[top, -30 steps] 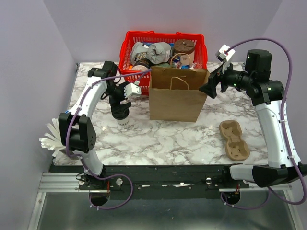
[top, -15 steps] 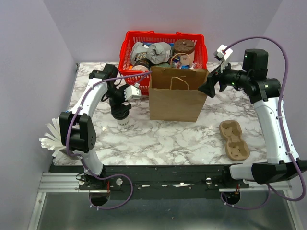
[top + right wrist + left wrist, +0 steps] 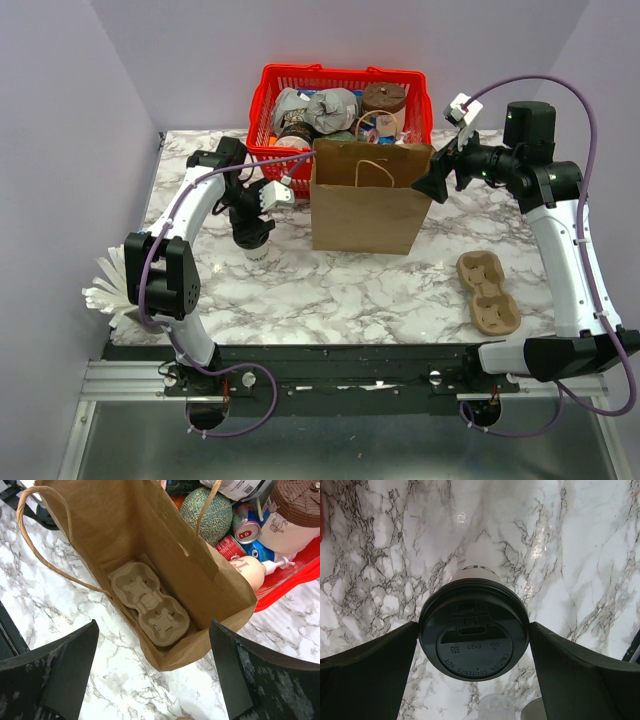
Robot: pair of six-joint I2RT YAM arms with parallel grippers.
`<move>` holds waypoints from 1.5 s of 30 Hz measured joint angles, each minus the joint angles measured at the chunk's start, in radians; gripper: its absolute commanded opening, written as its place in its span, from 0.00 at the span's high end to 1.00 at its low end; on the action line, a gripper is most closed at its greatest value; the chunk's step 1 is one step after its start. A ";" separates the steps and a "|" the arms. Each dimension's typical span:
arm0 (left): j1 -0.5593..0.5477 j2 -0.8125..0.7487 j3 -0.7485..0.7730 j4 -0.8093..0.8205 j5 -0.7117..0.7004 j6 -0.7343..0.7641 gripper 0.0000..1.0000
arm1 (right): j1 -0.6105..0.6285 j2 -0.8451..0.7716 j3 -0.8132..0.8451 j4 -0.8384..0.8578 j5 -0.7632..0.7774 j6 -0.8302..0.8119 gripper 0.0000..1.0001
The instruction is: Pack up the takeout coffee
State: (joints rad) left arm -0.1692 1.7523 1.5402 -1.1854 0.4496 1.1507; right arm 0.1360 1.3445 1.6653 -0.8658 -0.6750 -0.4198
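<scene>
Takeout coffee [image 3: 472, 625]: one. White paper cup with a round black lid, upright on the table, left of the paper bag and apart from it, directly under the left gripper.

Surface: one table [image 3: 350, 290], white marble pattern with grey veining. Room: plain lilac walls [image 3: 330, 30] behind and on both sides.

Left gripper [image 3: 252, 230]: one. Points down at a slant over the cup with its fingers [image 3: 370, 670] spread wide, one on each side of the lid and close against its rim. Whether they touch the rim cannot be told.

Right gripper [image 3: 437, 185]: one. Held at the bag's upper right corner, looking down into its mouth. Fingers [image 3: 55, 675] spread wide, nothing between them.

Paper bag [image 3: 365, 215]: one. Brown, with cord handles, standing open at mid-table, just in front of the basket.

Pulp cup carriers: two, each with two cup wells. One carrier [image 3: 150, 605] lies flat on the floor of the bag. The other carrier [image 3: 488, 292] lies on the table to the right of the bag, well apart from it.

Red basket [image 3: 345, 70]: one, at the far edge of the table, full of mixed goods. They include one green melon [image 3: 207, 512] and one brown-lidded tub [image 3: 384, 98]; the remainder is not counted.

White fringed item [image 3: 100, 290]: one, at the table's left edge. Its kind cannot be told.
</scene>
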 measured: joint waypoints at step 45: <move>0.016 -0.051 -0.061 0.064 -0.015 -0.027 0.02 | 0.000 0.022 0.000 0.000 -0.010 0.000 0.00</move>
State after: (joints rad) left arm -0.1535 1.7016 1.4796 -1.1217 0.4343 1.1233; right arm 0.1360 1.3663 1.6657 -0.8654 -0.6846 -0.4194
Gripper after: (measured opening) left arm 0.983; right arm 0.995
